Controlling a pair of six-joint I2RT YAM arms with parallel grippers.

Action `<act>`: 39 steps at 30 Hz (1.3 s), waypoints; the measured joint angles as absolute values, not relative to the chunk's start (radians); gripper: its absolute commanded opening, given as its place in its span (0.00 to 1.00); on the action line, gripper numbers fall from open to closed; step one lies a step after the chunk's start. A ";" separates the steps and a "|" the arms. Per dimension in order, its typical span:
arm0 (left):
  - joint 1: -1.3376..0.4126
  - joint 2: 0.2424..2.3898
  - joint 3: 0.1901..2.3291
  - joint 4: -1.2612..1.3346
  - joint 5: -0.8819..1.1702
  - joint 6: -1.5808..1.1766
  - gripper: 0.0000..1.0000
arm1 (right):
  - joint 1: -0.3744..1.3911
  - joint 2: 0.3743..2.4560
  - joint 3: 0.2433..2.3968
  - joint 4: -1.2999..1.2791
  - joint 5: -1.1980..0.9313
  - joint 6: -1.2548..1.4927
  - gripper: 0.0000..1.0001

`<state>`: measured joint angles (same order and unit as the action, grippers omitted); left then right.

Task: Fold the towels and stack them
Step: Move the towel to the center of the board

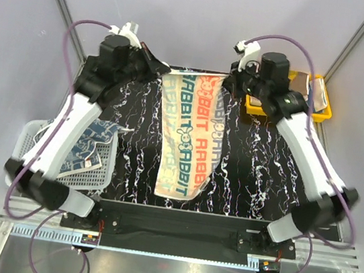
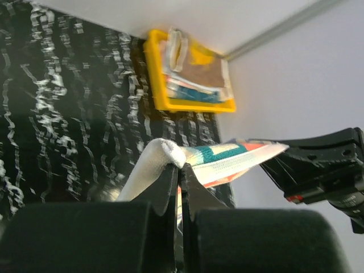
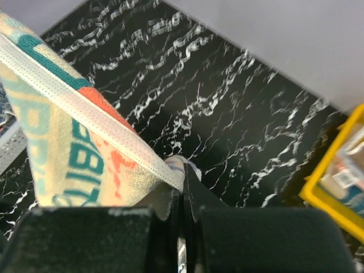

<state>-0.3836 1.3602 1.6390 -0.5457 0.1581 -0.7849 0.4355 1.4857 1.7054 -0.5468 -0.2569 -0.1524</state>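
My left claw (image 2: 181, 170) and right claw (image 3: 183, 177) are each pinched tight on a far corner of the lettered towel (image 1: 185, 137), which stretches between them and trails down the counter (image 1: 259, 168). Both bites are thin; if I pull unevenly, a corner could slip out and skew the fold.
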 measured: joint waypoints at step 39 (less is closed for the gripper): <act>-0.135 1.856 1.684 -0.271 0.218 -0.818 0.00 | 0.337 2.214 2.086 -0.258 -0.498 0.140 0.07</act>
